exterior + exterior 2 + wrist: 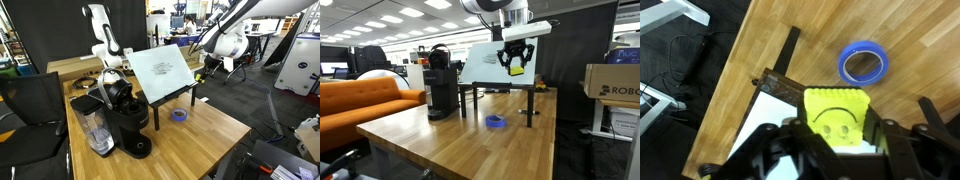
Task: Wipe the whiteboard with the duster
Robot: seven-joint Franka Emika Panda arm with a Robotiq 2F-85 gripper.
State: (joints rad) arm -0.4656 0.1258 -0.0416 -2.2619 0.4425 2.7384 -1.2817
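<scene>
The whiteboard (163, 68) stands tilted on black easel legs on the wooden table; it also shows in an exterior view (485, 63) and as a white corner in the wrist view (765, 120). My gripper (516, 62) is shut on the yellow duster (517, 67), holding it in the air by the board's lower edge. In the wrist view the gripper (837, 128) clamps the duster (836, 115), which has a smiley face drawn on it, from both sides. In an exterior view the duster (201, 72) shows as a small yellow spot beside the board.
A blue tape roll (495, 122) lies on the table in front of the easel (180, 115) (862, 63). A black coffee machine (125, 115) with a clear jug (96, 130) stands by the board. An orange sofa (360, 100) is beside the table.
</scene>
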